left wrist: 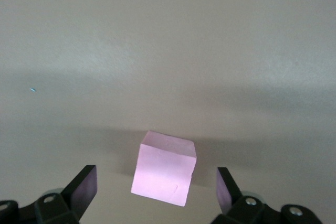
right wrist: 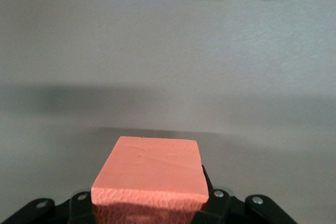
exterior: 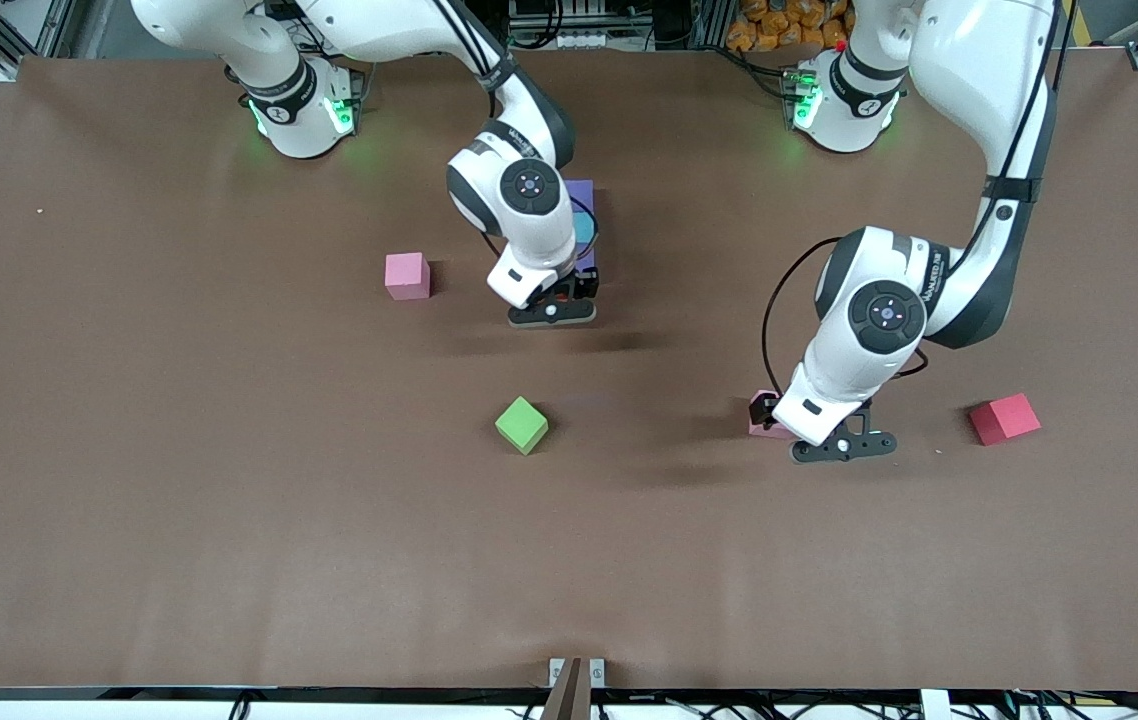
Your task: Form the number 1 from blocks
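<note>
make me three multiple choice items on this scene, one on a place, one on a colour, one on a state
1. Where does the green block lie?
A. nearer to the front camera than the purple block
B. on top of another block
C. off the table

2. What colour is the block in the right pincer?
A. green
B. orange
C. purple

3. How is the left pincer?
A. open, with a pink block below its fingers
B. shut on a block
C. shut, with nothing in it

Key:
1 A, it sits alone, lower in the front view than the purple one.
2 B, the right wrist view shows the orange block in the grip.
3 A, the left wrist view shows gaps on both sides of the pink block.
</note>
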### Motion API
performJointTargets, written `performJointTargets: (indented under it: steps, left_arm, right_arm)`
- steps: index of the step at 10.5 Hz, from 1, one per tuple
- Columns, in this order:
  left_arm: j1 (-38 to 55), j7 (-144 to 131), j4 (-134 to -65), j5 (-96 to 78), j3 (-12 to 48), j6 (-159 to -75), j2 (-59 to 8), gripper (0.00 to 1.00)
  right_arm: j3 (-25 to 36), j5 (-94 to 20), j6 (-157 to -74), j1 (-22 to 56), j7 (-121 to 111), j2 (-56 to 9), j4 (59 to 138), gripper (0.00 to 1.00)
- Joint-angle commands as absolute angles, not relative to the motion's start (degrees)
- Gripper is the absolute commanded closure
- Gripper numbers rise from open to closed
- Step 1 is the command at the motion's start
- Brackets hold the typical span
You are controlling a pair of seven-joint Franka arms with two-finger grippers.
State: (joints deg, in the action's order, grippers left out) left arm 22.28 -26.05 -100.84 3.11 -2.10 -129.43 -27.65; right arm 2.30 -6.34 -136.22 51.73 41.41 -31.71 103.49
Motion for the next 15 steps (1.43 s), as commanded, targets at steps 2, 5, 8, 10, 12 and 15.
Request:
performJointTargets:
  steps: [2,5,8,10,12,15]
  left_arm:
    - [22.59,-16.03,-100.64,1.14,-2.81,-129.2,-30.58,0.0]
    - [22.5,-13.89,-100.46,0.79,-2.81,-129.29,-31.46,0.0]
    - [22.5,-13.62,-100.55,-0.88,-2.81,-129.46,-32.08,0.0]
    - [22.5,-13.45,-100.63,-0.79,-2.81,-129.99,-33.22,0.0]
    - [22.5,-13.45,-100.72,-0.79,-2.81,-130.52,-34.36,0.0]
    - [22.59,-13.45,-100.81,-0.88,-2.81,-131.31,-36.12,0.0]
  right_arm:
    - [5.18,-5.89,-135.53,55.45,44.55,-36.82,97.31,0.37]
    - [5.19,-5.63,-137.28,56.69,44.82,-37.0,97.82,0.37]
    - [5.27,-5.62,-138.16,58.62,46.49,-35.95,100.1,0.35]
    - [5.19,-5.54,-138.16,58.54,46.49,-35.25,101.42,0.34]
    - [5.19,-5.54,-138.25,58.27,46.41,-35.24,101.43,0.34]
    - [5.19,-4.23,-138.34,57.92,46.32,-35.33,101.95,0.34]
